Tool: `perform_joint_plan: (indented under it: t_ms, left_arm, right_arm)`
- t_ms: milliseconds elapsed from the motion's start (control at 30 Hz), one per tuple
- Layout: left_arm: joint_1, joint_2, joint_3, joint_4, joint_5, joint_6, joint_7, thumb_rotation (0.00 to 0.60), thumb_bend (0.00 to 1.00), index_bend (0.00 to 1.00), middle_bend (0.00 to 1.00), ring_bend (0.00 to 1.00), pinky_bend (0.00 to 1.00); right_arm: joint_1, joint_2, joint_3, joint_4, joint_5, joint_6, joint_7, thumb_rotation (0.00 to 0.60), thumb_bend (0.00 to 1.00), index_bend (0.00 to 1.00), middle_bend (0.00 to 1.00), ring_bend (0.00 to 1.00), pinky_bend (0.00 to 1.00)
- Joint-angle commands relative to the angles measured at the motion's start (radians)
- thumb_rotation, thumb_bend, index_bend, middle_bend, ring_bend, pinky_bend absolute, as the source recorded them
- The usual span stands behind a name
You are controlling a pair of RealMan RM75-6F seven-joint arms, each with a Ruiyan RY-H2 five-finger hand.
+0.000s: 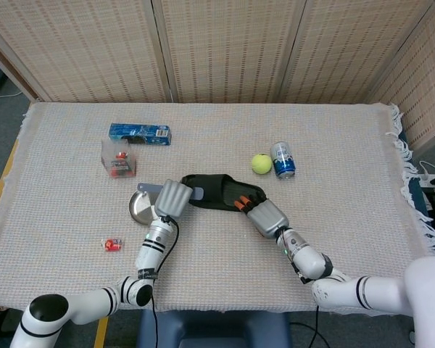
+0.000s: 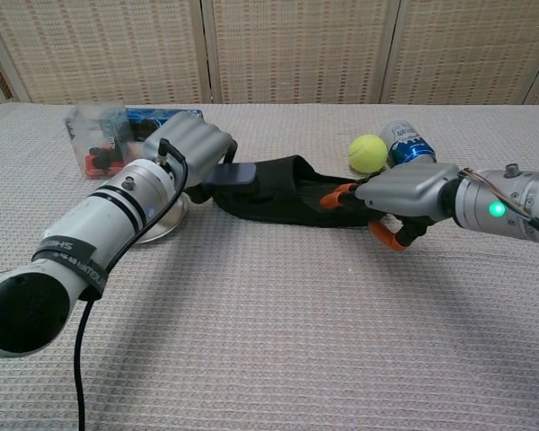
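The left hand point(image 1: 172, 198) was seen with its fingers curled around a flat grey-blue object point(image 2: 231, 173), probably a small case or phone, held at the left end of a black slide sandal point(image 1: 219, 190); exactly how firmly it was gripped could not be told. The object was judged to be outside the sandal, at its toe end. The right hand point(image 1: 259, 212) was placed at the sandal's opposite end, its orange-tipped fingers point(image 2: 340, 196) pinched on the black material, apparently to keep the sandal steady.

The sandal was laid flat near the middle of the counter point(image 1: 348, 239), which was covered by a pale woven cloth. A round steel plate point(image 1: 139, 206) was found just beside the left hand, partly hidden beneath the wrist. A small red item point(image 1: 113, 244) was seen nearer the front edge, well apart from the plate. Behind the plate, a clear plastic box point(image 1: 118, 158) with red and black contents was set, and a blue packet point(image 1: 138, 133) lay just behind it. To the right of the sandal, a yellow tennis ball point(image 1: 260, 164) and a blue drink can point(image 1: 282, 160) stood side by side, almost touching.

The object was being drawn away from the sandal.
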Motion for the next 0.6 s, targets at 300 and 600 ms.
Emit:
perform_joint_plan:
  t_ms: [300,600]
  left_arm:
    - [0.124,0.162,0.073,-0.258,-0.053,0.087,0.123,0.600,0.40,0.41,0.46,0.84,1.00]
    - [0.156,0.156,0.104,-0.171,-0.098,0.057,0.130,0.600,0.40,0.40,0.46,0.84,1.00]
  right_arm:
    - [-0.070,0.226,0.059,-0.207,-0.138,0.111,0.151,0.600,0.25,0.00,0.00,0.00,0.00]
    - [-0.087,0.268,0.053,-0.252,-0.162,0.101,0.178,0.600,0.25,0.00,0.00,0.00,0.00]
